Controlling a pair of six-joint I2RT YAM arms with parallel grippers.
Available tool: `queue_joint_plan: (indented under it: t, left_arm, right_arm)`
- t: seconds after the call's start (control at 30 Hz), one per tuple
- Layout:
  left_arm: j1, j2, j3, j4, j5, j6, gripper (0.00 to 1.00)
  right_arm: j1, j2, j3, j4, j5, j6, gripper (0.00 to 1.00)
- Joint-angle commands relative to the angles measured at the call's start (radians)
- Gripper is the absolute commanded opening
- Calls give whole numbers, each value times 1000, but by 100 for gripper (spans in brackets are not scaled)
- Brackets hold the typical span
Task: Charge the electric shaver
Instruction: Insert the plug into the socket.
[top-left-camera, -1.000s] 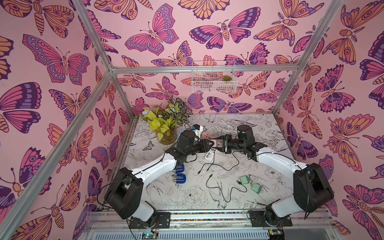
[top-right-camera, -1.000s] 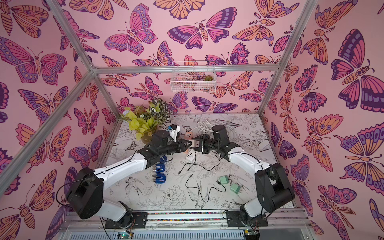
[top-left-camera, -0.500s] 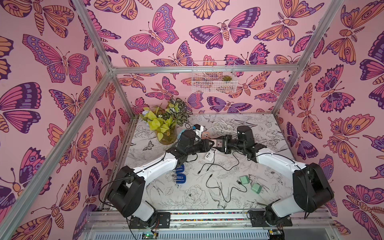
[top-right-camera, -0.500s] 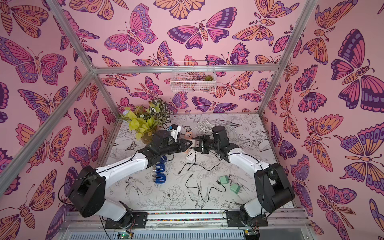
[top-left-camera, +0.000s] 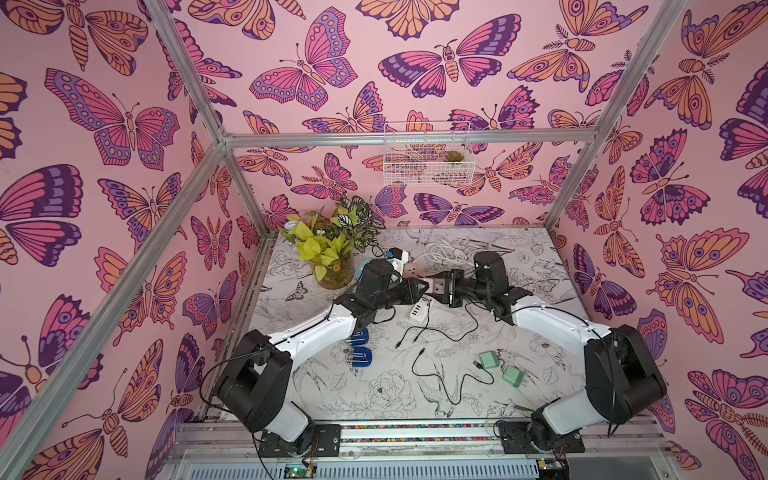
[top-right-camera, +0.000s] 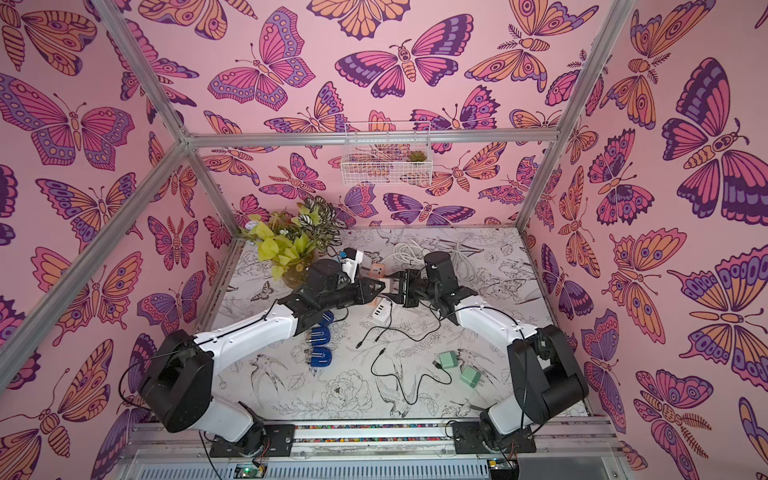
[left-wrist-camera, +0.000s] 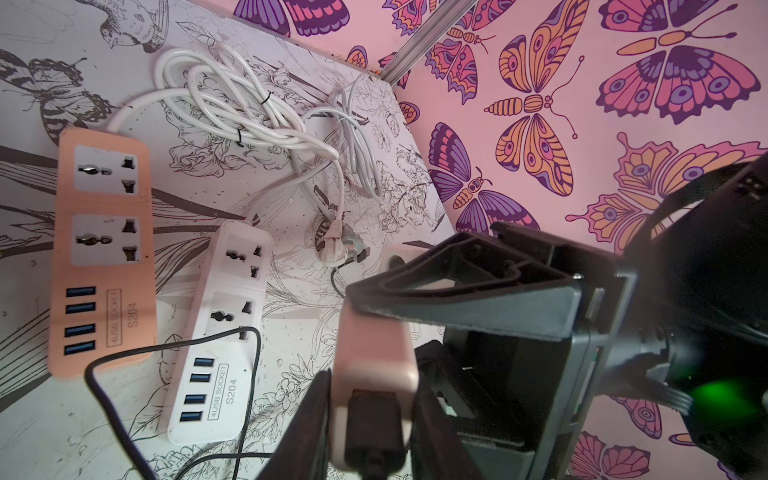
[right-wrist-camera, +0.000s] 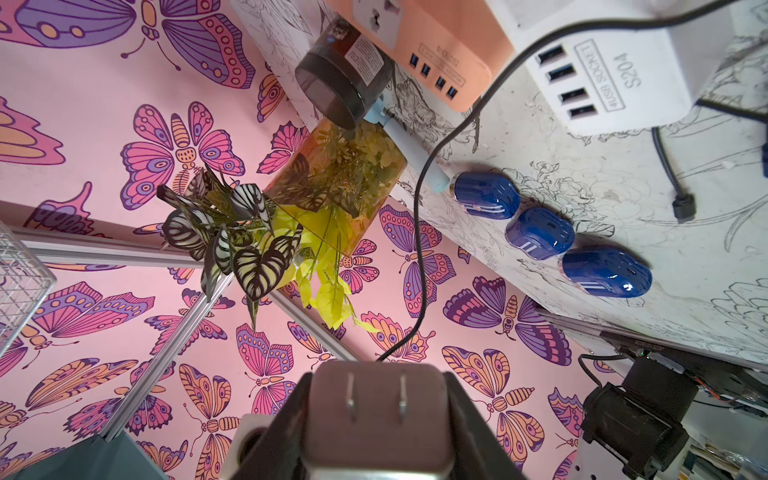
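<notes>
The right hand (top-left-camera: 441, 286) and the left hand (top-left-camera: 420, 287) meet in mid-air over the middle of the counter (top-left-camera: 374, 399), a bit toward 12 o'clock, and they're sharing 1 thing: a pink adapter (right-wrist-camera: 376, 411). The right one is clamped across its wide sides, with the 2 prongs (right-wrist-camera: 351, 401) pointing back toward its own wrist. The left one looks clenched on the other end of the same adapter, right where a black plug (left-wrist-camera: 374, 428) goes in, and that wrist view shows it's gripping the body, not the plug. The plug looks in, but I can't tell if it's fully home. The things to charge, 3 blue shavers (right-wrist-camera: 540, 232) as far as I can tell, lie in a row on the counter at about 8 o'clock from the hands, with nothing connected to them. A white power strip (left-wrist-camera: 224, 332) sits at about 6 o'clock of the hands and an orange power strip (left-wrist-camera: 102, 249) at 11 o'clock. My take on doing this bit right: push straight along the plug's line, no twisting, with the right hand just bracing. Since the prongs are buried on the right hand's side, I'd have the left keep its hold and the right let go, so the prongs come free for a socket. Also mind the black cable (right-wrist-camera: 419, 232) draped over the white strip, because it could snag.
</notes>
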Motion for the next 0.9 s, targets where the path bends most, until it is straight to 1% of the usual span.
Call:
queue_joint_plan:
  t: [0.0,0.07,0.13,0.17,0.2,0.27,0.33,0.43,0.53,0.57,0.63,0.7,0.77,0.83,0.87]
  left_arm:
    - [-23,21,28,-17,-2,-29,0]
    - [-23,6,37,-68,-43,-25,0]
    - [-17,-12,48,-122,-73,-16,0]
    - [-15,-20,58,-165,-92,-8,0]
    - [-11,-26,71,-213,-114,-2,0]
    - [2,-36,111,-350,-176,3,0]
    - [17,-47,142,-470,-228,1,0]
    - [38,-72,184,-632,-316,15,0]
    - [69,-82,246,-793,-415,41,0]
    - [83,-77,274,-840,-437,54,0]
    - [102,-63,331,-906,-474,81,0]
    - [110,-37,392,-958,-511,109,0]
    - [117,-2,433,-960,-493,129,0]
    - [120,56,477,-954,-437,154,0]
    - [120,86,502,-965,-429,164,0]
  right_arm:
    - [36,0,1,127,-40,116,18]
    - [35,-3,-6,118,-39,99,43]
    - [22,-15,1,50,-42,40,60]
    - [11,-29,7,-11,-38,-10,66]
    - [-2,-43,15,-68,-32,-55,69]
    - [-44,-74,51,-263,-8,-208,77]
    - [-89,-92,107,-448,22,-372,81]
    - [-136,-88,196,-655,61,-604,82]
    - [-147,-62,310,-849,144,-827,81]
    - [-143,-50,342,-897,167,-881,80]
    - [-139,-39,380,-941,195,-948,79]
    - [-138,-37,394,-962,215,-981,79]
    - [-135,-36,402,-967,220,-1000,79]
    - [-129,-33,411,-968,221,-1019,79]
    - [-127,-32,417,-969,221,-1030,78]
